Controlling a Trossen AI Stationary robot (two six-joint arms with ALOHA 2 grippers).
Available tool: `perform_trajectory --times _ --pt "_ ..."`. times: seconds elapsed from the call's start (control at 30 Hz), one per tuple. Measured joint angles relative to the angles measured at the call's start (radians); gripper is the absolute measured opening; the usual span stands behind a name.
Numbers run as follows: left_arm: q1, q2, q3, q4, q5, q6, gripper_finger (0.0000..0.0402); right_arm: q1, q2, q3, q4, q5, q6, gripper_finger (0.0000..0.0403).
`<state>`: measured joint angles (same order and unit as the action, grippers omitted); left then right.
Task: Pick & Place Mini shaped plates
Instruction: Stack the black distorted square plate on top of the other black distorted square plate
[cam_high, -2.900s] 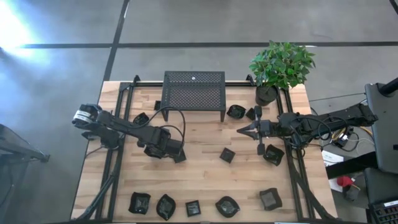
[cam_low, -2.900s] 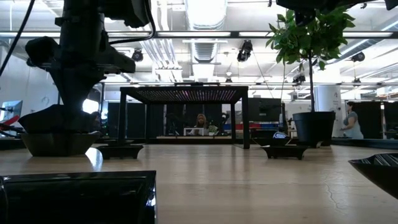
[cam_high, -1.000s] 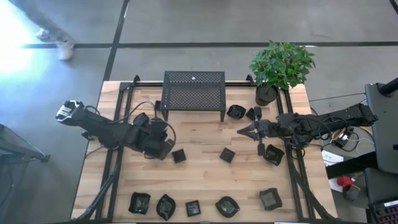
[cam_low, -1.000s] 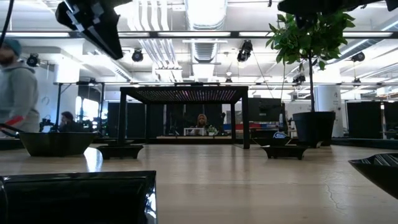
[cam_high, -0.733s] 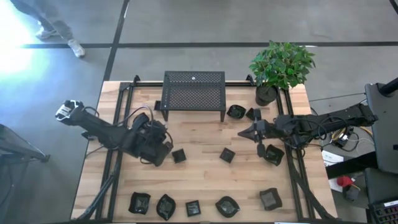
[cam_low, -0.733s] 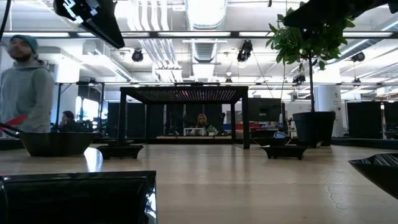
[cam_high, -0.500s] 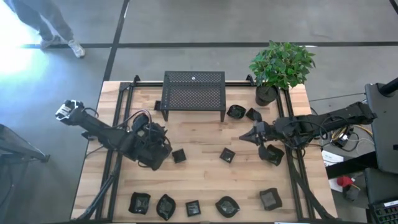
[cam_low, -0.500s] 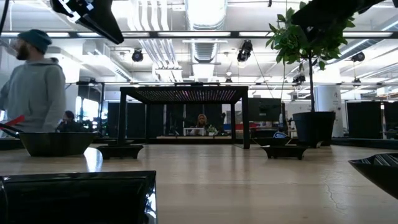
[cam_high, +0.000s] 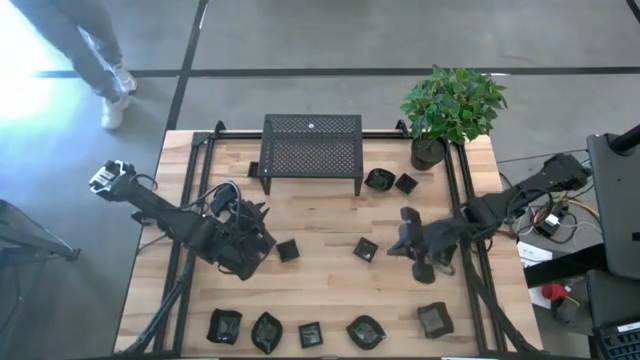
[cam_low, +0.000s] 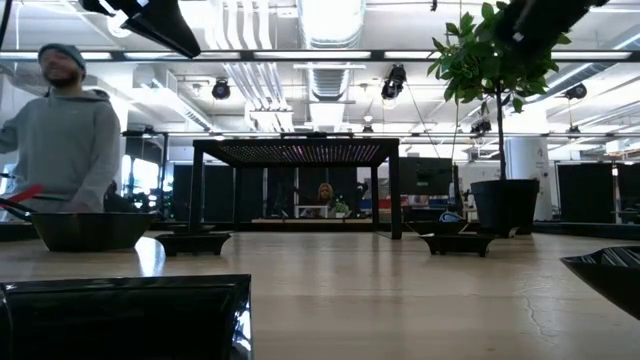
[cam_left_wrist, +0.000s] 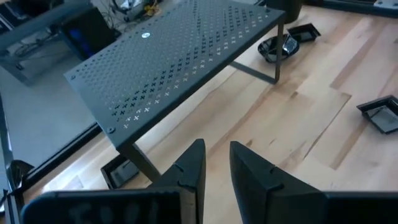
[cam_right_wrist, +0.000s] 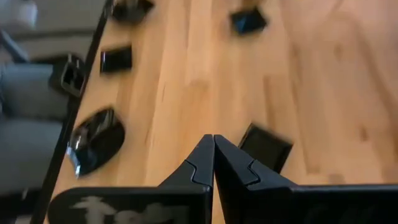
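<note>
Near the table's middle, a small square plate (cam_high: 366, 250) lies just beside the clenched, empty right claw (cam_high: 402, 232).

I count a row of five tiny glossy black dishes along the near edge of the table: a squarish one (cam_high: 224, 326) at the left, a leaf-like one (cam_high: 267, 332), a small square one (cam_high: 310, 335), a rounded one (cam_high: 366, 332) and a larger square one (cam_high: 435, 320) at the right. Mid-table lie two small square dishes (cam_high: 288, 250) (cam_high: 366, 249), well apart. On the far right sit a round dish (cam_high: 379, 179) and a square dish (cam_high: 406, 183) just beside each other.
</note>
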<state>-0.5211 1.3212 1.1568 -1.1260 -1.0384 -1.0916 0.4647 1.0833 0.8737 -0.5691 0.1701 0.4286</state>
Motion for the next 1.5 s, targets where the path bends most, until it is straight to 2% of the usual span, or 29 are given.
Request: perform_trajectory --times 0.17,0.3,0.47,0.57,0.87,1.23,1.37,1.5 --pt "-0.011 0.000 0.000 0.000 -0.019 0.000 0.0067 0.060 0.107 0.113 -0.164 -0.014 0.096 0.0008" --pt "-0.017 0.000 0.000 0.000 -0.021 0.009 0.0067 0.073 0.173 0.191 -0.363 -0.014 0.228 0.0008" --pt "-0.020 0.000 0.000 0.000 -0.037 0.033 0.0067 0.072 0.231 0.235 -0.588 -0.016 0.413 0.0008" --pt "-0.020 0.000 0.000 0.000 -0.045 0.048 0.0067 0.072 0.254 0.237 -0.671 -0.063 0.507 0.0008" --pt "-0.020 0.000 0.000 0.000 -0.052 0.052 0.0067 0.071 0.249 0.176 -0.690 -0.117 0.677 0.0016" --pt "-0.020 0.000 0.000 0.000 -0.052 0.052 0.0067 0.072 0.223 0.053 -0.684 -0.152 0.864 0.0095" --pt "-0.020 0.000 0.000 0.000 -0.052 0.052 0.0067 0.072 0.230 0.001 -0.673 -0.200 0.884 0.0111" --pt "-0.020 0.000 0.000 0.000 -0.052 0.049 0.0067 0.072 0.223 -0.046 -0.622 -0.205 0.882 0.0118"
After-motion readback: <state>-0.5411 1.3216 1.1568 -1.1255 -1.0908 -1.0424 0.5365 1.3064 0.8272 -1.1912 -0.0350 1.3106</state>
